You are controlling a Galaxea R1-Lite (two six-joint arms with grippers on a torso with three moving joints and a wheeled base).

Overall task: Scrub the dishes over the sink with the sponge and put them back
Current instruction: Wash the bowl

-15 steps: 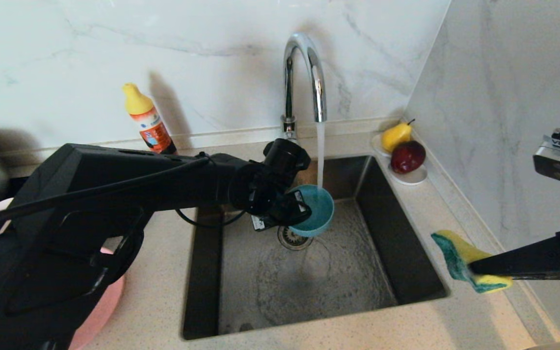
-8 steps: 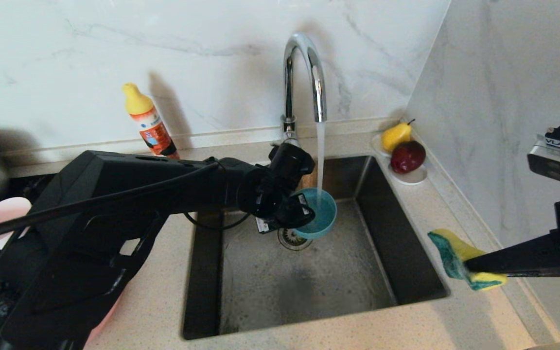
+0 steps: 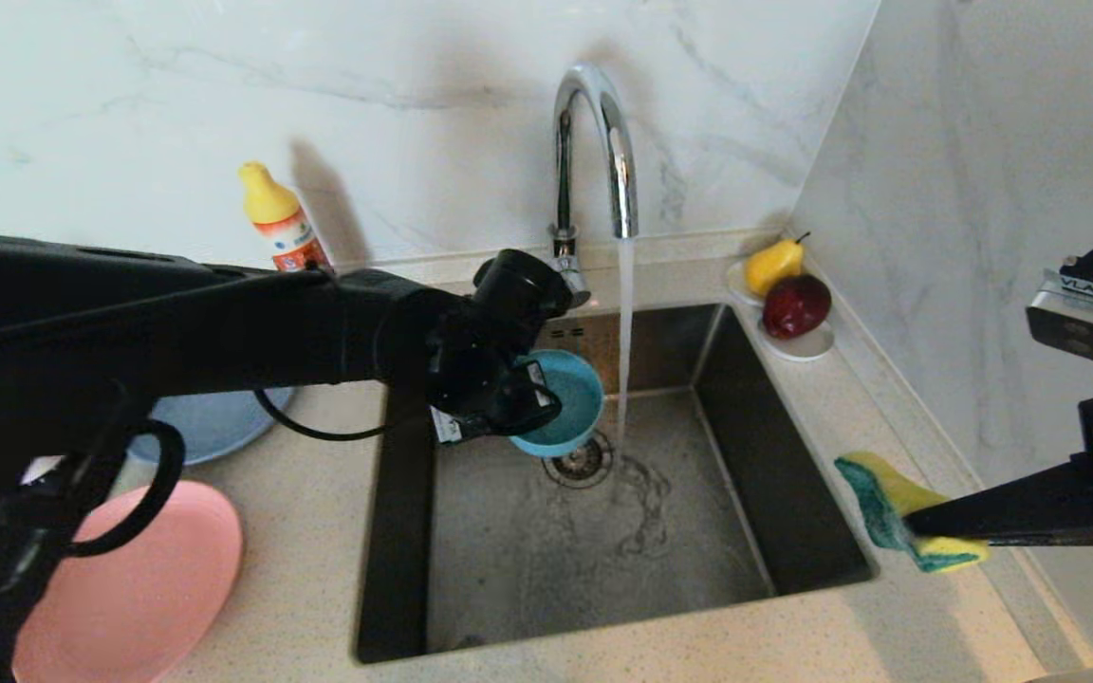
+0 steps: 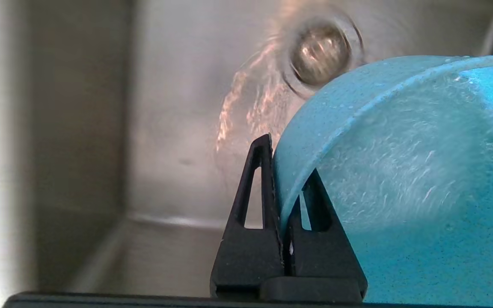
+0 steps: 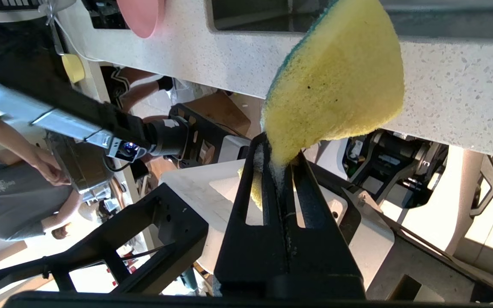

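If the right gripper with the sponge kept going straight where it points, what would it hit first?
Probably nothing at once: the right gripper, shut on the yellow-green sponge, points across the open steel sink; depth is unclear.

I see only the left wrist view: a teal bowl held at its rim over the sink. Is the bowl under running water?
Observer: No. In the head view the bowl is left of the stream, which falls past it beside the drain.
Operator: Where is the sponge?
Observer: The right hand is shut on the sponge, over the counter at the right edge of the sink.
Operator: Which dishes are set down?
Observer: Left of the sink lie a pink plate and, behind it, a grey-blue plate.
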